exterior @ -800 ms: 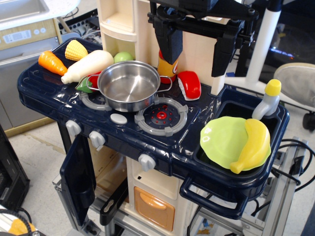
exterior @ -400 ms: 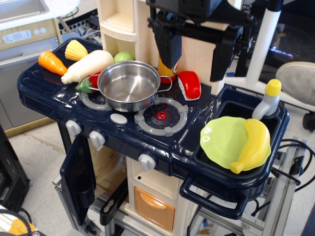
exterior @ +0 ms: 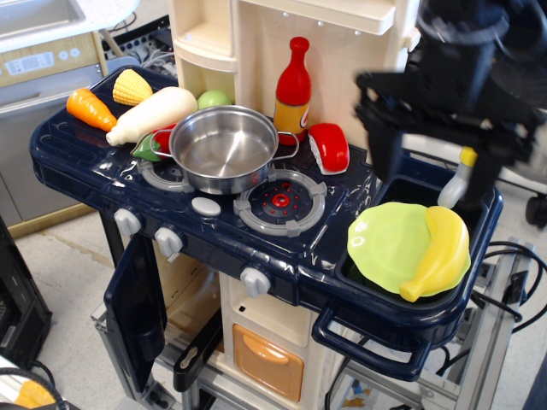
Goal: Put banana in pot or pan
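Note:
The yellow banana (exterior: 440, 253) lies in the sink at the right, resting on the edge of a lime-green plate (exterior: 389, 243). The shiny steel pot (exterior: 223, 147) stands empty on the left burner of the toy stove. My gripper (exterior: 434, 166) hangs blurred above the back of the sink, up and a little left of the banana. Its two black fingers (exterior: 384, 149) stand wide apart and hold nothing.
A red and yellow bottle (exterior: 293, 90) and a red-white food piece (exterior: 330, 147) stand behind the right burner (exterior: 280, 202). A corn cob (exterior: 132, 86), a carrot (exterior: 90, 108), a cream-white long vegetable (exterior: 152, 115) and a green-red piece (exterior: 150, 145) lie left of the pot. A grey-white toy faucet with a yellow top (exterior: 462, 175) stands at the sink's back.
My gripper has moved fast to the right and down, from above the bottle and burner to above the sink. The bottle it hid shows in full. Nothing else moved.

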Tool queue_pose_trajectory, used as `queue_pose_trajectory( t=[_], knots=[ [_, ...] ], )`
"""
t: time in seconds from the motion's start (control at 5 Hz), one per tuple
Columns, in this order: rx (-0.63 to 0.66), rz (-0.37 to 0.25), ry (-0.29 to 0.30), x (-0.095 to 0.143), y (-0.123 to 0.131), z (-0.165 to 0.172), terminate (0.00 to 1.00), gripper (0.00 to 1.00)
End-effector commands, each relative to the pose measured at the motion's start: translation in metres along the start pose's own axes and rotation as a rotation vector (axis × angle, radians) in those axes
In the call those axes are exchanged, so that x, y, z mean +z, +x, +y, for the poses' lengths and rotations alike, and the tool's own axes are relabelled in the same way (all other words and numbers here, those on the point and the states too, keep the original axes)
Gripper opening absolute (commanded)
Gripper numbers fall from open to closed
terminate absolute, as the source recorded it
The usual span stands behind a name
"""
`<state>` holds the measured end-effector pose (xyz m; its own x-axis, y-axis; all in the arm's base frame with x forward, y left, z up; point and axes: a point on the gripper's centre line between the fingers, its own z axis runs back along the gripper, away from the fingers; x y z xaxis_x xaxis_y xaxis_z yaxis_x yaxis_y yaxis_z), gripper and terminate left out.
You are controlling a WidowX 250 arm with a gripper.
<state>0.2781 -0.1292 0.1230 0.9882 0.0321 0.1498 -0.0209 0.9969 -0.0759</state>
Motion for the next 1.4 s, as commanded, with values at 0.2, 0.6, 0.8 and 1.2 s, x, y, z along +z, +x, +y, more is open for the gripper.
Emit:
queue_pose_trajectory(
  t=[0.2, 0.6, 0.8, 1.2],
  knots=[
    [-0.009, -0.118, -0.121, -0.055, 0.015, -0.013, 0.00, 1.00],
    [0.014, -0.088, -0.152, -0.089, 0.031, -0.008, 0.00, 1.00],
    [0.043, -0.081, -0.148, -0.105, 0.035, -0.007, 0.00, 1.00],
    [0.076, -0.051, -0.085, -0.090, 0.033, -0.011, 0.00, 0.00]
  ],
)
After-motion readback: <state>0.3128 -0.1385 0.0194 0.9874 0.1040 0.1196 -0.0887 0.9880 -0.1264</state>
